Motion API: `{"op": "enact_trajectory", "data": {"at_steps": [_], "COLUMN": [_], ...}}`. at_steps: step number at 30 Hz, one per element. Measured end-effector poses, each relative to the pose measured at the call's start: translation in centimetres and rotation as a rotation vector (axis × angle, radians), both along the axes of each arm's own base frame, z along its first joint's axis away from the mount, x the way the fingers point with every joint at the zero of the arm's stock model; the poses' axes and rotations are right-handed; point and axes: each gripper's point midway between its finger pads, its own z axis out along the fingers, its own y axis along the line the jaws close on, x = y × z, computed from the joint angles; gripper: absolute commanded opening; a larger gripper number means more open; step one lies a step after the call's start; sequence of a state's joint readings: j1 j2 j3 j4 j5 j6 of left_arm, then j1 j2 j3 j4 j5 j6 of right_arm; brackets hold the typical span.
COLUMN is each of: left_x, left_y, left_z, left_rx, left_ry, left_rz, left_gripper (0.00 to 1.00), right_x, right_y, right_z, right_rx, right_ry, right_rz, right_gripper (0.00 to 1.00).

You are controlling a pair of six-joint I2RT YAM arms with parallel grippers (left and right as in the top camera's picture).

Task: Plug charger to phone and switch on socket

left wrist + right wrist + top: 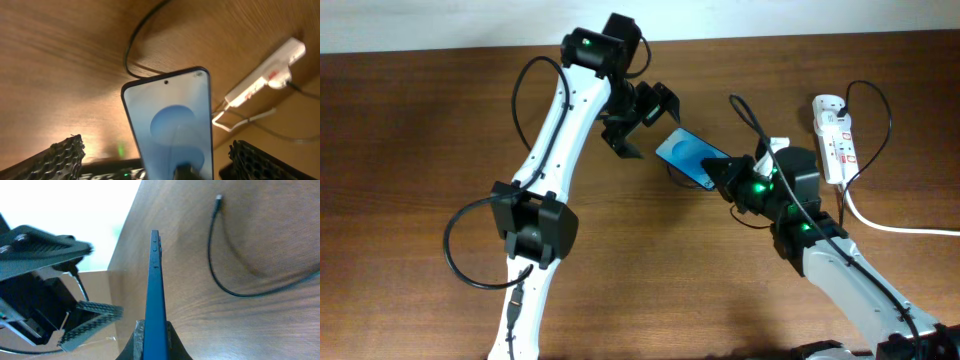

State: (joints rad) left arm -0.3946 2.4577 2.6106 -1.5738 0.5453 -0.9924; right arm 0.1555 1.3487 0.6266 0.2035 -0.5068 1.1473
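Phone (692, 157) held edge-on above the counter (420, 150), its bottom end pinched by my right fingers (172, 342); left fingers (60, 155) spread beside it. Slim, stiff, probably slick: grip the frame. Limp charger (212, 260) lies on the wood, best taken just behind its plug tip (218, 198).

**Left wrist view: phone between spread fingers**

The left gripper (157, 147) is spread wide. Its two meshed black fingers (62, 157) show at the lower corners, well apart. The phone (170, 120) stands between them with its blue-and-white screen toward the camera, touching neither finger. A small lens dot marks its far end. The near end runs out of frame, where a dark shape overlaps it; that is the right gripper's fingers, pinching it. Beyond the far end, the thin black charger (128, 55) curls over the wooden table (55, 65) and passes behind the phone. Ahead and to the right lies the white socket (260, 75), red mark visible, with a white cord (247, 120) just beside it.
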Motion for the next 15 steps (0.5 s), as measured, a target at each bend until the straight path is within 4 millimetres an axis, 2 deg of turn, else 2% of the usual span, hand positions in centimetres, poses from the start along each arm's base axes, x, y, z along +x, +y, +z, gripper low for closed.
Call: {"op": "enact_trajectory", "data": {"at_steps": [3,5,9,12,13,15], "left_x": [0.6,1.6,2.8,3.3,3.4,3.4], "left_y": [0.0,1.2,3.4,4.5,4.7,4.7], "left_z": [1.3,2.5,3.8,4.0,4.0,3.9], "left_rx": [-0.142,-0.261,-0.366,-0.379,-0.377,-0.371], "left_ry": [-0.104,-0.203,-0.322,-0.354,-0.362,-0.382], "left_rz": [-0.166,-0.268,-0.344,-0.348,-0.351,-0.375], "left_gripper": [0.99,0.99,0.99,0.99,1.00,1.00], "right_x": [0.2,0.2,-2.1,-5.9,-8.5,-10.4], "right_y": [-1.9,-3.1,-5.5,-7.1,-7.5,-7.6], "right_z": [0.0,0.6,4.6,7.7,8.3,9.0], "right_rx": [0.023,0.038,0.026,-0.027,-0.061,-0.081], "right_ry": [0.004,-0.014,-0.099,-0.153,-0.152,-0.163], "right_rz": [0.003,0.007,0.002,-0.036,-0.062,-0.084], "right_gripper": [0.04,0.04,0.04,0.04,0.04,0.04]}}
